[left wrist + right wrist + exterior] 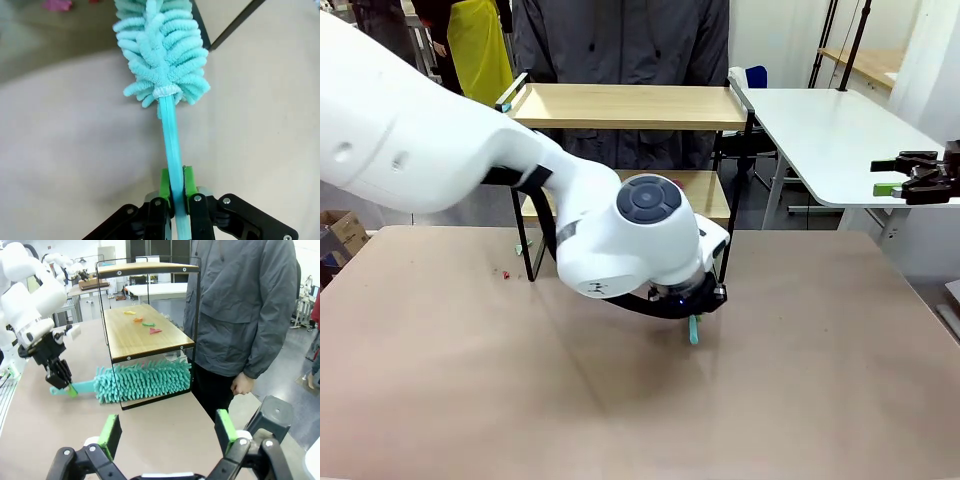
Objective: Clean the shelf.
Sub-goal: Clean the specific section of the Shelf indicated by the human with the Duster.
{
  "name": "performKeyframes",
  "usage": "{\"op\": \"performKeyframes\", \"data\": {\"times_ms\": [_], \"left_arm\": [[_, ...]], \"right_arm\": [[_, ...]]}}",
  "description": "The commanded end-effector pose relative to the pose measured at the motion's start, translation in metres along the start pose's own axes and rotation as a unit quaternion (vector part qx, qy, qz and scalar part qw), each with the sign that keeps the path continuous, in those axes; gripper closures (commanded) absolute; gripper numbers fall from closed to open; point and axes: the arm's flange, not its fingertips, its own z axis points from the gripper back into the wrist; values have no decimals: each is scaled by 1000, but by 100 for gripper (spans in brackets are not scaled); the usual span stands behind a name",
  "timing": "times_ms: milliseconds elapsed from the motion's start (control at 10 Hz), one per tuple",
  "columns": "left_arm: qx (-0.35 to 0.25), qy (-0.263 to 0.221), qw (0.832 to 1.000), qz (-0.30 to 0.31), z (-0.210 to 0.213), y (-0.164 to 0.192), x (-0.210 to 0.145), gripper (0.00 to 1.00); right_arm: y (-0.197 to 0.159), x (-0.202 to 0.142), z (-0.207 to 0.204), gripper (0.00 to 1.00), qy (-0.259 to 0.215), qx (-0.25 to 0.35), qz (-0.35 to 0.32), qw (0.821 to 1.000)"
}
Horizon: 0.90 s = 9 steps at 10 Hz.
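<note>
Wooden two-tier shelf [131, 340], black frame, scraps [155, 330] on lower board; left gripper [176, 181] clamps duster [160, 55]; right gripper [168, 431] spread.

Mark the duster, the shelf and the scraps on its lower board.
duster [160, 45], left wrist view, middle of the fluffy head.
shelf [135, 342], right wrist view, bare part of lower board.
scraps [155, 330], right wrist view, the red one.

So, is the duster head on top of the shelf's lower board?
No, the duster head lies under the shelf, below its lower board.
</note>
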Motion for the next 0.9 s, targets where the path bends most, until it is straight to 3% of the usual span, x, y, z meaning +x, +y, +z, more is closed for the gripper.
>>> {"op": "performKeyframes", "data": {"times_ms": [0, 100, 300, 800], "left_arm": [[20, -10, 999, 33, -12, -8, -1, 87], [0, 0, 1000, 0, 0, 0, 0, 87], [8, 6, 1000, 5, -11, -4, -2, 87], [58, 60, 996, 6, 22, 54, 24, 87]], "right_arm": [[1, 2, -1, 0, 1, -1, 2, 1000], [1, 2, -1, 0, 1, -1, 2, 1000], [1, 2, -1, 0, 1, -1, 2, 1000], [1, 2, -1, 0, 1, -1, 2, 1000]]}}
